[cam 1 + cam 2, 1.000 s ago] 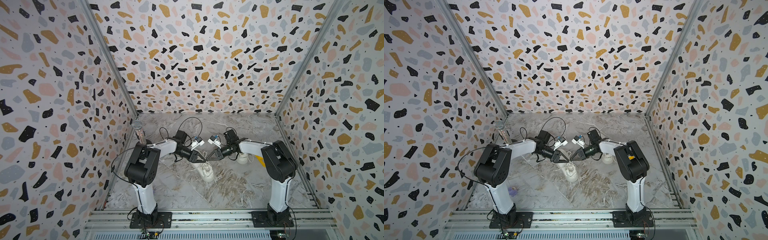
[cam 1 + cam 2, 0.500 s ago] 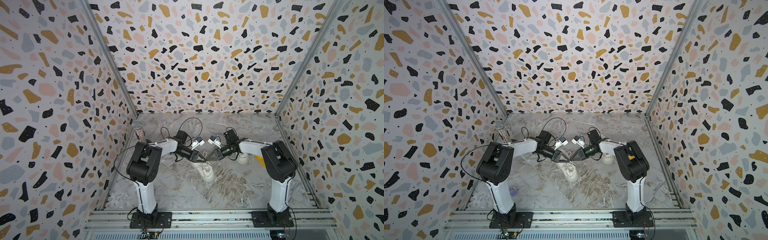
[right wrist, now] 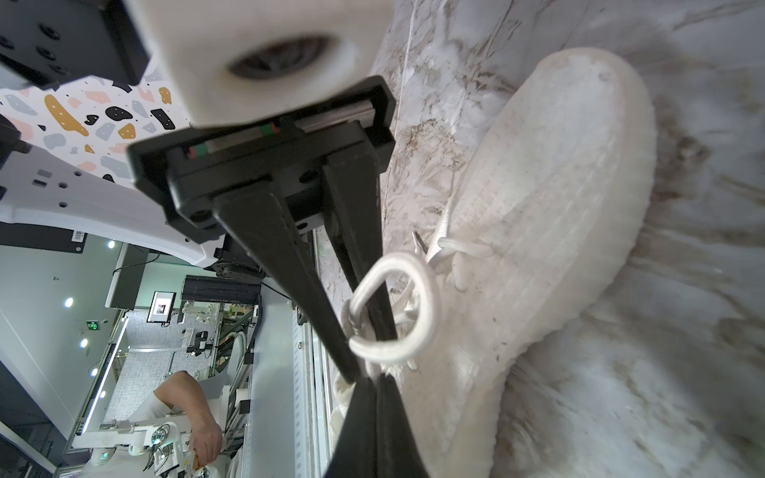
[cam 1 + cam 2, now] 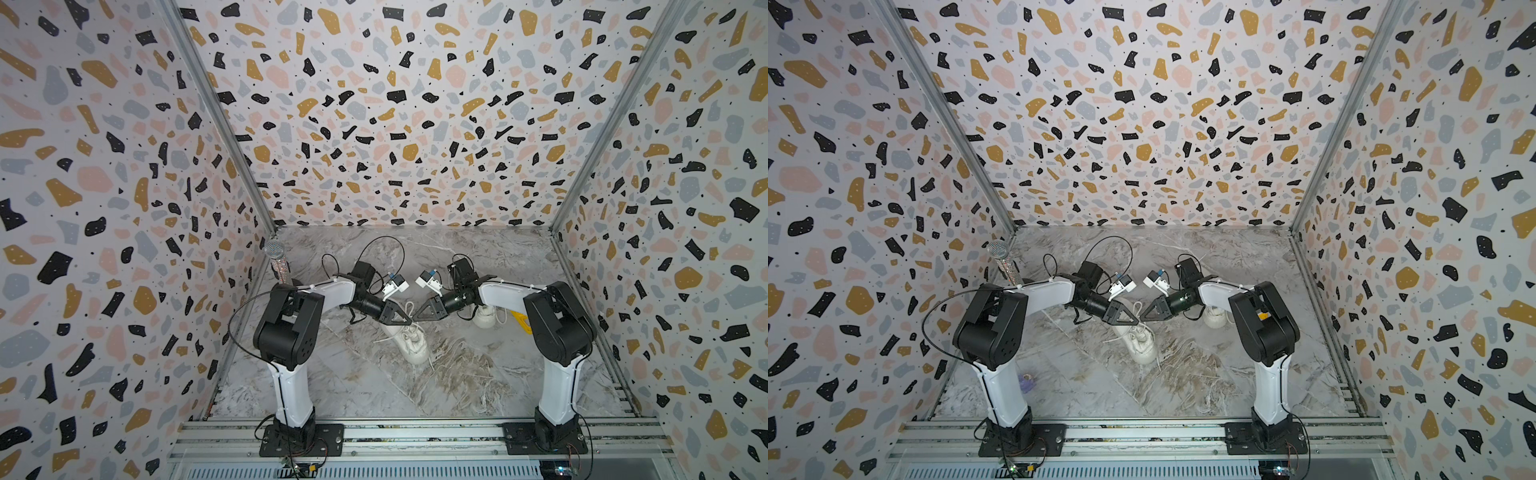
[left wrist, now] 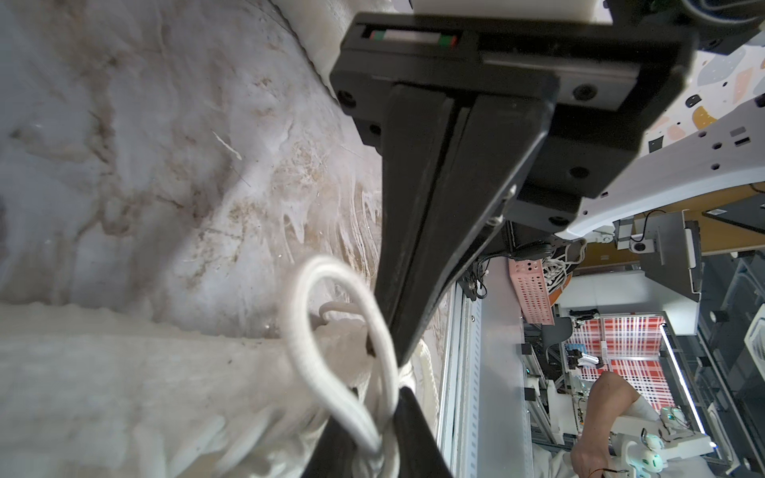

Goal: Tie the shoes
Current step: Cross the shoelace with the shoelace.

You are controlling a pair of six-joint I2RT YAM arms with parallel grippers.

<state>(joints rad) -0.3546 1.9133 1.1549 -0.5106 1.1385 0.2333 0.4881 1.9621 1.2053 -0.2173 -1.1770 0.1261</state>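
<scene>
On the surface: we see grey marbling (image 4: 457, 395) boxed in by speckled walls, with two arms reaching in from the near rail.
Middle shoe: cream (image 4: 411, 345), lying flat near the middle of the surface in both top views, with its heel towards the rail and its laced end under both claw tips.
Second shoe: the same cream (image 4: 484, 319), well to the right of the first and mostly hidden beneath the right arm.
Microphone: upright in the far left corner (image 4: 275, 253), well apart from both shoes.
Left claw: low over the middle shoe's laced end (image 4: 408, 322). In the right wrist view (image 3: 370, 358) its fingers stand a little apart, with a loop of lace between them hooked round one finger.
Right claw: almost tip to tip with the left (image 4: 417, 318). Its fingers are pressed together (image 5: 403, 343) with the tip at the lace; we cannot tell whether any lace is caught in them.
Lace: a white loop (image 3: 428, 298) stands up off the middle shoe, and more strands lie bunched at its base.
</scene>
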